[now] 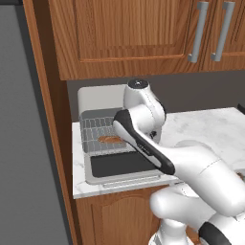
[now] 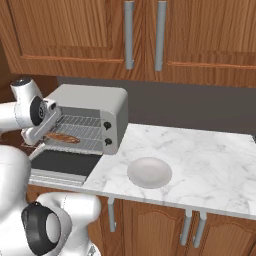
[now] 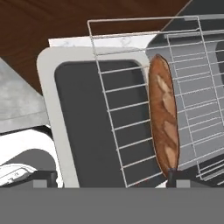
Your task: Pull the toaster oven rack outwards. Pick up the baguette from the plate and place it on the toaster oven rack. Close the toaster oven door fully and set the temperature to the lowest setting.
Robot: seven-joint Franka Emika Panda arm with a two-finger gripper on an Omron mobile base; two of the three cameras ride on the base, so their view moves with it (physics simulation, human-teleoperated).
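The light-grey toaster oven (image 2: pixel 95 100) stands at the counter's left end, and its door (image 2: pixel 65 162) lies folded down flat, dark glass up. The wire rack (image 3: pixel 118 109) is pulled out over the door. Lengthwise across the rack lies the brown baguette (image 3: pixel 164 116), which also shows from the sides (image 1: pixel 110 139) (image 2: pixel 63 137). My gripper (image 3: pixel 111 179) hovers just above the rack, open and holding nothing. One fingertip (image 3: pixel 177 177) is close to the baguette's near end. The off-white plate (image 2: pixel 149 172) sits bare on the marble counter right of the oven.
Two black knobs (image 2: pixel 107 133) sit on the oven's right front panel. Wooden wall cabinets (image 2: pixel 150 30) hang above, and a tall wooden panel (image 1: pixel 45 119) borders the oven's left side. My own arm (image 1: pixel 143 143) hides the oven's right part in the left base view.
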